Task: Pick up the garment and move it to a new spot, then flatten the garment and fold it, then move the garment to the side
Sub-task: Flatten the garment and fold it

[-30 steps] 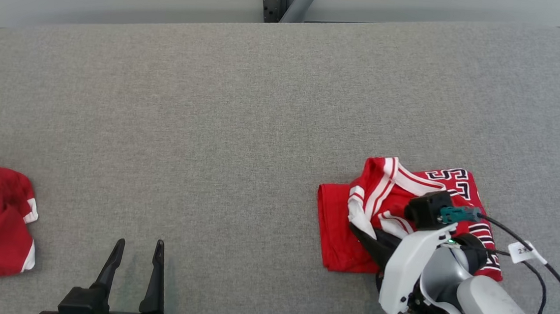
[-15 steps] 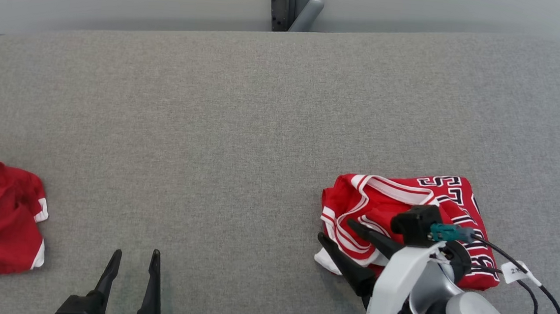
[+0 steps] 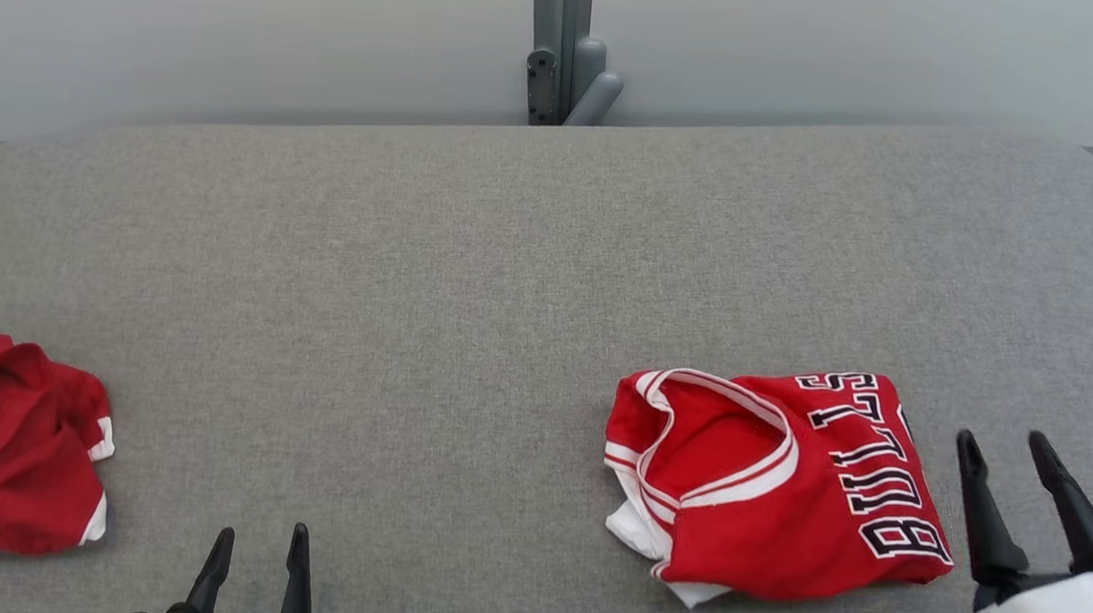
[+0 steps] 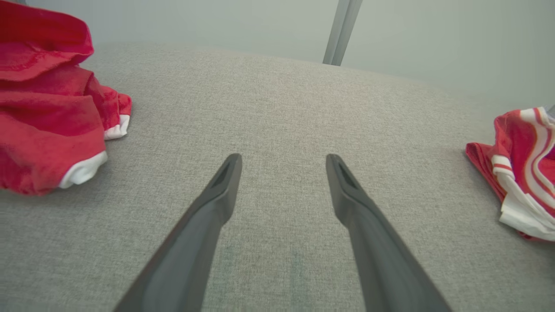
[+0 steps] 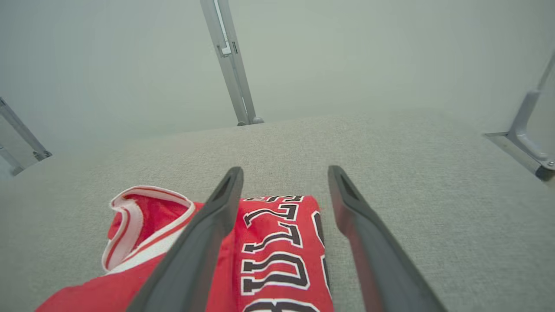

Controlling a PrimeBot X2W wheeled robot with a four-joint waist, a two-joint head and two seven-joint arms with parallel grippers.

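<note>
On the grey table [image 3: 414, 268], folded red jersey [image 3: 765, 485] sits just beside the right claw [image 3: 1001, 440], which is wide and empty; left claw [image 3: 262, 533] wide too.

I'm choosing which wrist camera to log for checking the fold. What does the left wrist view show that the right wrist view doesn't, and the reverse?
Extra in the left wrist view: the open left tool over bare fabric, and a crumpled red garment at that view's left edge.
Extra in the right wrist view: the open right tool, the black lettering and neckline on the folded jersey, and a metal bracket at right.
Shared: the grey padded surface, part of the folded jersey, and an upright metal post behind.
</note>
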